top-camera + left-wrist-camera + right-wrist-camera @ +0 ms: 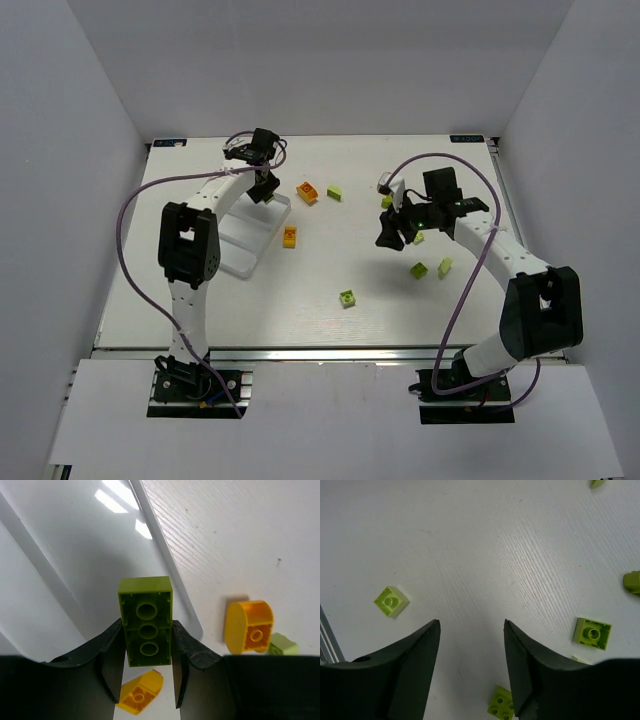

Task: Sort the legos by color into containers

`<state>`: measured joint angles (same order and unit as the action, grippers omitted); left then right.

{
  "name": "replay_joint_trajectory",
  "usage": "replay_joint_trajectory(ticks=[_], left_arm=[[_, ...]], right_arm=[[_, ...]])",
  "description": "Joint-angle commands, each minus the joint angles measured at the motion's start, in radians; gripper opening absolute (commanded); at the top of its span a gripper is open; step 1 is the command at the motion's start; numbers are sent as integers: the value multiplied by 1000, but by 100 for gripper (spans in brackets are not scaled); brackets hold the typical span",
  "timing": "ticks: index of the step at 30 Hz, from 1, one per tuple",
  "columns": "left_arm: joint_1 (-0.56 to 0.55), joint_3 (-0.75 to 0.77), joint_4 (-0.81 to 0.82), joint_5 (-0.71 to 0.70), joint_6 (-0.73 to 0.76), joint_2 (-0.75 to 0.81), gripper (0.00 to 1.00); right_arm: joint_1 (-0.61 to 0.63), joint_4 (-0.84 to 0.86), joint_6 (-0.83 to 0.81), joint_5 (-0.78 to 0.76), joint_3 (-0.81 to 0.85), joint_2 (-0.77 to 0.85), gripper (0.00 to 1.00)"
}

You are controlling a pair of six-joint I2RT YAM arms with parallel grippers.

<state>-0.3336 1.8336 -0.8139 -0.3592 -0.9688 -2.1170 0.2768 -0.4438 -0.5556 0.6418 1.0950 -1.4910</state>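
White bench [300,325]: my left end effector [147,627] pinches a green brick [145,595] at frame centre, over the tray [159,545] beside its rim. Released here, it may bounce out. My right end effector [471,630] gapes empty.

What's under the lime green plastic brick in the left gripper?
Bare floor of the clear plastic tray shows around the lime green plastic brick, near the tray's whitish rim corner. The patch directly behind the brick and the left gripper is covered.
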Motion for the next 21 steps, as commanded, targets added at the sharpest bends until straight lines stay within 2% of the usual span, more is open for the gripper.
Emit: replay_joint_trajectory(ticks=[1,2,4,5,7,8,11,12,15,20,21], left_arm=[[8,78,-34,2,67,-7,14],[19,81,-37,8,71,-26,22],[28,81,-38,9,73,-38,31],[39,76,-36,14,74,-41,44],[39,69,-25,20,74,-40,53],[48,69,-25,25,74,-34,62],[48,64,-18,32,81,-23,73],[48,64,-16,35,85,-14,80],[48,53,-8,51,100,20,89],[48,-20,31,103,176,153,91],[48,-92,88,130,202,191,91]], right_arm=[[10,5,-6,12,-10,23,61],[22,2,-9,15,-15,20,65],[31,-6,-12,24,-21,11,69],[38,-6,-12,25,-29,8,70],[65,-6,-7,16,-32,-2,72],[71,-6,9,-2,-32,-6,72],[107,-6,37,-28,-24,-26,74],[113,-3,71,-59,-26,-34,74],[157,11,156,-138,-9,-61,73],[206,-13,244,-189,35,-106,73],[213,-32,244,-179,40,-110,74]])
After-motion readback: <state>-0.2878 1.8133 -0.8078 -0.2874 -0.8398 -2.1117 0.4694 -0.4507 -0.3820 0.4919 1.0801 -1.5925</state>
